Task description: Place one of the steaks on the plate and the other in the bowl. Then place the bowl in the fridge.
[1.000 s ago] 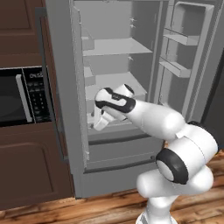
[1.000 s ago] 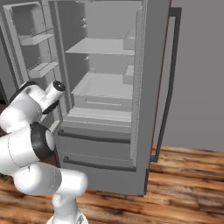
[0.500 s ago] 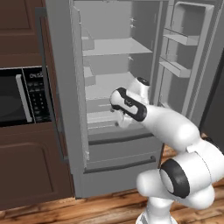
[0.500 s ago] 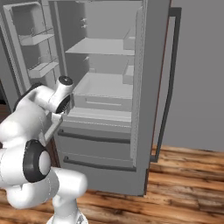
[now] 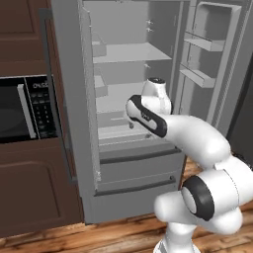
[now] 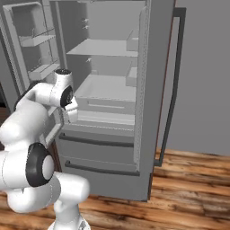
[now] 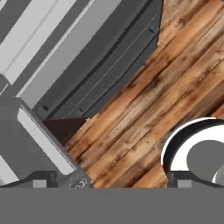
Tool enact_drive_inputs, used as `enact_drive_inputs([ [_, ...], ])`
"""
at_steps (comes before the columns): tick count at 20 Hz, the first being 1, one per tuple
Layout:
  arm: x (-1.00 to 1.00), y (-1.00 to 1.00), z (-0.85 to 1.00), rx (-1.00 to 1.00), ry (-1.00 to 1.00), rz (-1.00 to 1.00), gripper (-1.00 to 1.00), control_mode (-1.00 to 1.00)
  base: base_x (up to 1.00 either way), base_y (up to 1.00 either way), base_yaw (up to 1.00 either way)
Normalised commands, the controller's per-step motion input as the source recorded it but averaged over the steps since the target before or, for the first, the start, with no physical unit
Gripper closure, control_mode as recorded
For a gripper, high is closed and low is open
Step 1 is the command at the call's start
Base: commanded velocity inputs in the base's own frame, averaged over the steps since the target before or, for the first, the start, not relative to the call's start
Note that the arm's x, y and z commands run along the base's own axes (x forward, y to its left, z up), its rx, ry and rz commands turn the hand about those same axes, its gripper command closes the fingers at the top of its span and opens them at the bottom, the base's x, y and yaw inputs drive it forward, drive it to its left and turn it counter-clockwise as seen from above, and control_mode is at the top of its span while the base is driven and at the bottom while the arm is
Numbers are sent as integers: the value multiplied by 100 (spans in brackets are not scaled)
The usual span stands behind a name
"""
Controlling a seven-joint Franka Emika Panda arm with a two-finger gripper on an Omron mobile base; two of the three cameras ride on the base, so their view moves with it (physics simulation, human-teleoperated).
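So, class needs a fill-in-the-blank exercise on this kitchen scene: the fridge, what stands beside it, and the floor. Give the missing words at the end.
1. The upper doors of the fridge stand ____.
2. In the left base view, the black-fronted appliance left of the fridge is a ____.
3. The floor is made of ____ planks.
4. The jaws of the gripper are ____.

Missing words: open; microwave; wooden; open

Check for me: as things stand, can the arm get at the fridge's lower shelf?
Probably yes. The fridge doors stand open, the lower shelf looks bare, and the open gripper hangs just in front of it with nothing between. The hand points down at the floor, so the wrist must turn first.
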Motion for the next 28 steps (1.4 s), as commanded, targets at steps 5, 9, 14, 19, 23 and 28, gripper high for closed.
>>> enact_drive_inputs([
  [5,-84,-75,-2,-17,-40,76,-100,-100,0,0,0],
  [9,-85,-36,26,-24,-23,80,-100,-100,0,0,0],
  [14,-57,-20,52,-64,0,56,-100,-100,0,0,0],
  [19,-4,-10,-24,-18,11,7,-100,-100,0,0,0],
  [23,-15,-1,-4,14,1,-12,-100,-100,0,0,0],
  [28,-28,-10,0,6,0,-13,-100,-100,0,0,0],
])
